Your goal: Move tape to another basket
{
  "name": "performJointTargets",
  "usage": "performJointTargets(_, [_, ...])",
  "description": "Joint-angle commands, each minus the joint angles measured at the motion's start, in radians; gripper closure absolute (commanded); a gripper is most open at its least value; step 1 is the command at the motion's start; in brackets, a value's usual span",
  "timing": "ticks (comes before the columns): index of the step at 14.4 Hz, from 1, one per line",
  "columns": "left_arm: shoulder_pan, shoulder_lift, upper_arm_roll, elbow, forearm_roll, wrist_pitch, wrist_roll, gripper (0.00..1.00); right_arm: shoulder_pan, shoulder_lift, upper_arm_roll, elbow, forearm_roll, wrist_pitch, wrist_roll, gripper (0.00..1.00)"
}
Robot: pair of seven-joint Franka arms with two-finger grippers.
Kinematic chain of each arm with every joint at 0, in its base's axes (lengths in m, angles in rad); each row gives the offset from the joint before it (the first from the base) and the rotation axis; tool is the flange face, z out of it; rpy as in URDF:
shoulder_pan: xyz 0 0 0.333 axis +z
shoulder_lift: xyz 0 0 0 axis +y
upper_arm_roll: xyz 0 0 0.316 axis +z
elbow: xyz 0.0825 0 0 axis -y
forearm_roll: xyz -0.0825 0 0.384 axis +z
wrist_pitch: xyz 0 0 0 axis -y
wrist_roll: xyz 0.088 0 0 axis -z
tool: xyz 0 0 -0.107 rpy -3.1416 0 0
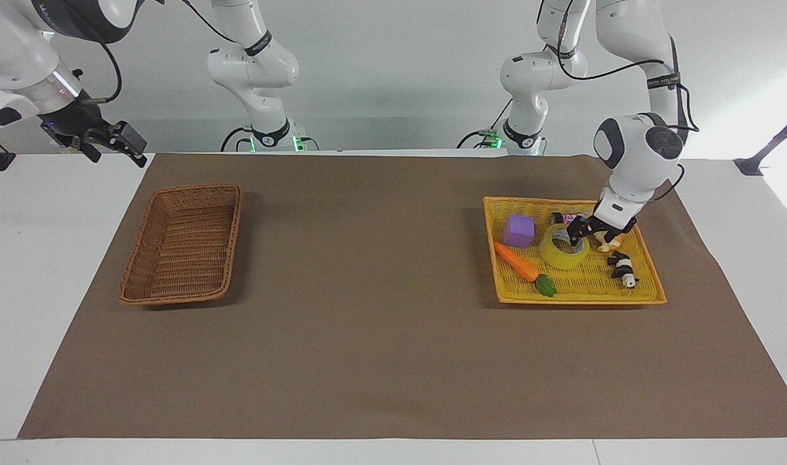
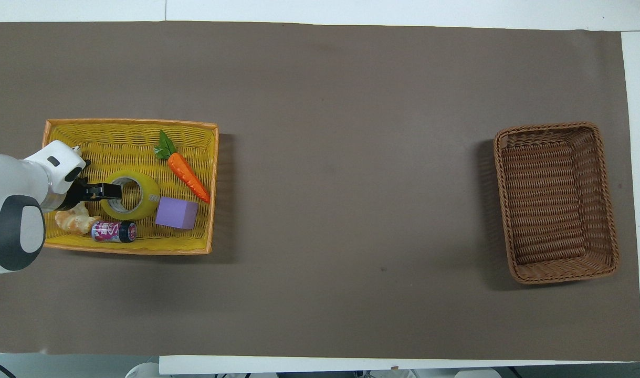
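Since the left gripper (image 1: 578, 232) sits unclenched right at the tape (image 1: 563, 248), which lies flat in the yellow basket (image 1: 580, 294), I'd drop one finger into the core, pinch the wall, lift straight, then carry to the brown basket (image 1: 181, 244); right gripper (image 1: 102, 143) waits unclenched.

Yellow tape (image 2: 130, 195), brown basket (image 2: 556, 202)
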Motion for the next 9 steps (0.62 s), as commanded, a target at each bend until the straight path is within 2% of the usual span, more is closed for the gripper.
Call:
performJointTargets(1, [-0.005,-0.004,-0.001,-0.018,-0.006,0.034,0.009,0.01,-0.003,-0.011,0.001,-0.010,0.014,-0.007,-0.010,0.01])
performJointTargets(9, [-0.037,-0.008,-0.001,-0.029,-0.006,0.032,0.009,0.01,-0.003,-0.011,0.001,-0.010,0.014,-0.007,-0.010,0.01])
